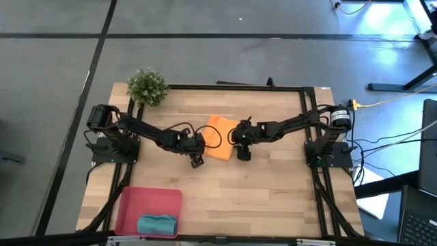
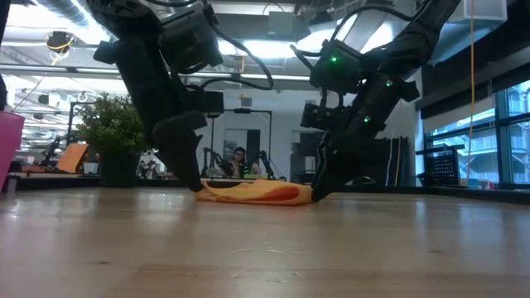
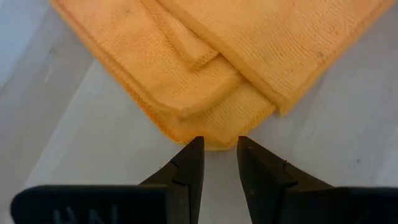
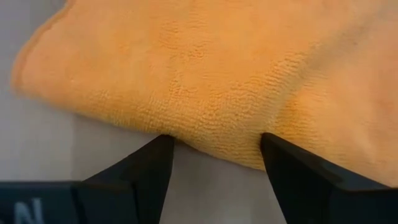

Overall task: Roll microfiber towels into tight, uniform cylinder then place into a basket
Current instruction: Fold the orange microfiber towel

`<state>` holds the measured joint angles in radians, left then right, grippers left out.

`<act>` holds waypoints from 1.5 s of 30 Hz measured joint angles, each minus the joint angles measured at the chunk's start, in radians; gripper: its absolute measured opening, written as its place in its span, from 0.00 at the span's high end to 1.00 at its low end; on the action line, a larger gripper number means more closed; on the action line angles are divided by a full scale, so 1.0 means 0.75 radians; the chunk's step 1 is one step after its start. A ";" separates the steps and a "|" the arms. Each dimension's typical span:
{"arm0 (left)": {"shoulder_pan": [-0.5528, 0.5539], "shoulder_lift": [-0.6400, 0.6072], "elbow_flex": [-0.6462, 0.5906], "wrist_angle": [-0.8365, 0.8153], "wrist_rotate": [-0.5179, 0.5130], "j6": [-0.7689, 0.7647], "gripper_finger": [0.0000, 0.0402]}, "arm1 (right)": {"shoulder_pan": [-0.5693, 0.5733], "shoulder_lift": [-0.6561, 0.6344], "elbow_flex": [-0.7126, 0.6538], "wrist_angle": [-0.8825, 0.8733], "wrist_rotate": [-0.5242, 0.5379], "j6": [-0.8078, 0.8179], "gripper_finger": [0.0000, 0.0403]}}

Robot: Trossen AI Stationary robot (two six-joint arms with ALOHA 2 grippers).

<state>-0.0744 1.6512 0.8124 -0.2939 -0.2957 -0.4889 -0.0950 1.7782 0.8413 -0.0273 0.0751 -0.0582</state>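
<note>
While folded orange towel [image 1: 220, 139] lies diagonally, left claw [image 3: 219, 163] narrow — right claw [image 4: 214, 163] wide.

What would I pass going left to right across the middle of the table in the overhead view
Left gripper → orange towel → right gripper. The potted plant sits at the far left corner, and the basket holding the teal towel lies at the near left.

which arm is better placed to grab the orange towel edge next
Right, probably. The right hand is open with the orange towel edge between its fingers; the left hand is nearly shut, tips just short of a corner.
</note>
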 joint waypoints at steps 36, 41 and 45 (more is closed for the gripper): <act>-0.032 0.004 0.052 0.181 0.034 0.175 0.78 | 0.090 -0.056 -0.001 0.055 -0.088 0.346 0.39; -0.063 0.010 0.052 0.226 0.036 0.178 0.78 | 0.089 -0.179 0.000 0.055 -0.006 0.270 0.39; -0.072 0.070 0.051 0.310 0.035 0.178 0.78 | 0.072 -0.203 0.001 0.027 0.072 0.173 0.39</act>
<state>-0.1284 1.7041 0.8505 -0.0614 -0.2691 -0.3555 -0.0412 1.6259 0.8417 -0.0067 0.1293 0.0717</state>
